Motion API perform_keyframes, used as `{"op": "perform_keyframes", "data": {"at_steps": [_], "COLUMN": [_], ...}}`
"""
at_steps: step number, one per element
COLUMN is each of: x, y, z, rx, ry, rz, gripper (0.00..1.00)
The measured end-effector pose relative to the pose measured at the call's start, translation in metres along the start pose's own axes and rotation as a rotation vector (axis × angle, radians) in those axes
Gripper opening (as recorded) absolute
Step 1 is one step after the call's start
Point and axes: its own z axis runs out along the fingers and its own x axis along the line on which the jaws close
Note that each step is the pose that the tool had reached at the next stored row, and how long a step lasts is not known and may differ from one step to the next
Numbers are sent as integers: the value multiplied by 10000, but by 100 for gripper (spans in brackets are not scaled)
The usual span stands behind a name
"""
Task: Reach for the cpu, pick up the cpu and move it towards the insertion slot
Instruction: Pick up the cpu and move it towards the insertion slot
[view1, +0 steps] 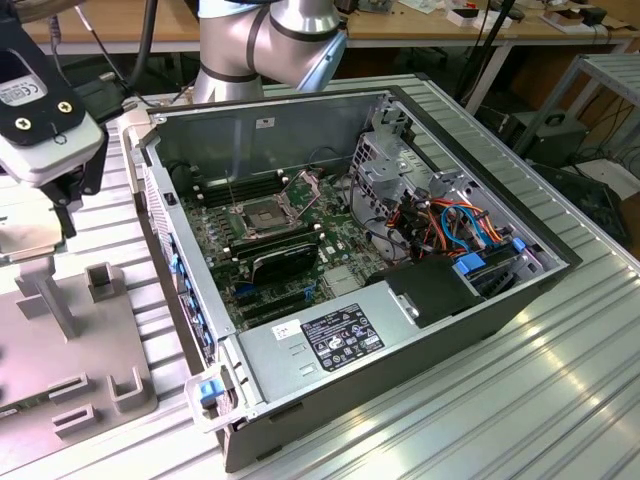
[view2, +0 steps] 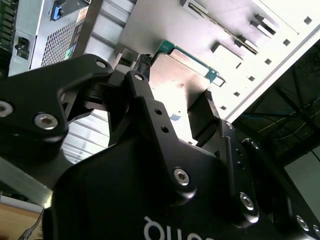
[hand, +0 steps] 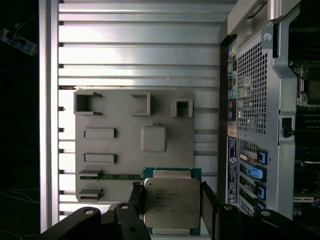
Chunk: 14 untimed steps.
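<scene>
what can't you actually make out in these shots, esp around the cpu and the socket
- cpu: in the first wrist view both sides are hidden behind the gripper fingers.
- insertion slot: pins too small to judge in the exterior view.
- Grey fixture plate: exactly how high the cpu is lifted above it is unclear.

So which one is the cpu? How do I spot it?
Find the grey tray lying beside the open computer case. The cpu sits between the gripper's black fingers above that tray. It is a flat square with a shiny silver face and a green rim; the tray's blocks are plain grey.
</scene>
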Motion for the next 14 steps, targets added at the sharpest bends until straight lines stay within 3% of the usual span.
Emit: {"op": "perform_keyframes", "data": {"at_steps": [14], "x": [-169], "y": [-2], "z": [-2], "rx": [-1], "ry": [1], "rz": [0], "gripper": [55]}}
